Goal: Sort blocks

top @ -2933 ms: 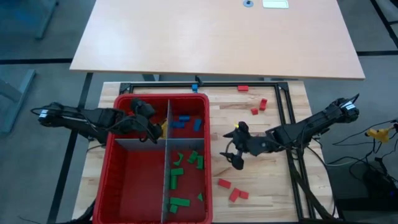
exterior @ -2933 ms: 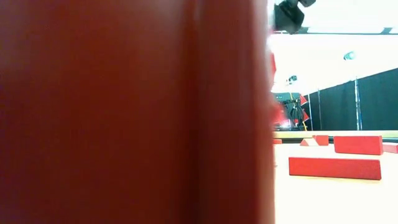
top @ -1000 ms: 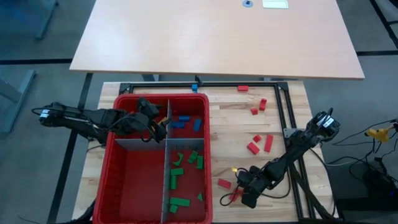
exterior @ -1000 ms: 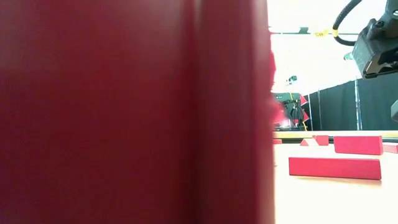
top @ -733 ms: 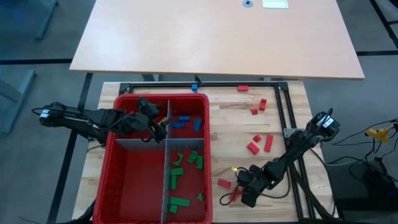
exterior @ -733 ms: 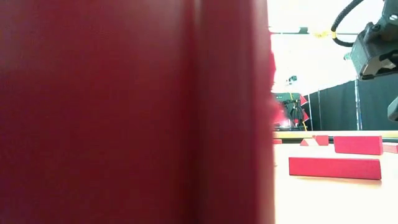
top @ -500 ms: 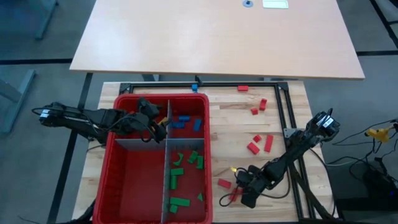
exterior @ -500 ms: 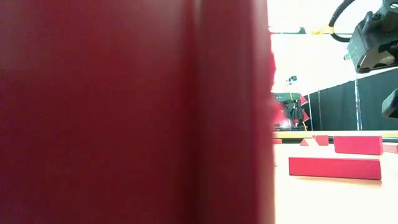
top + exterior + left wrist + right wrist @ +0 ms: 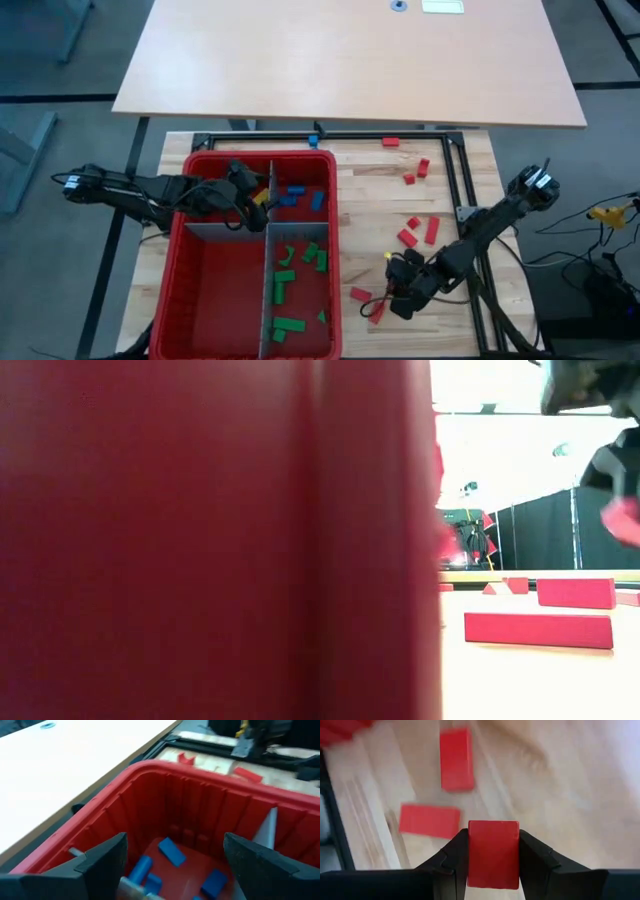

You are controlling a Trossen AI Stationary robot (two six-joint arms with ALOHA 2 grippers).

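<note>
Red block (image 9: pixel 493 853) clamped between right gripper (image 9: pixel 385 300) fingers (image 9: pixel 540 865), raised above wooden worktop (image 9: pixel 440 210) near front edge, right of red bin (image 9: pixel 190 300). Loose red blocks (image 9: pixel 412 233) scattered on worktop. Green blocks (image 9: pixel 290 270), blue blocks (image 9: pixel 172 851) inside bin compartments. Left gripper (image 9: pixel 255 198) spread wide over bin's far compartment. Pale table (image 9: pixel 350 60) beyond.

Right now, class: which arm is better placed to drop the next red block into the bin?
Right: its tool already grips a small red block; the left tool hangs open over the blue blocks.
</note>
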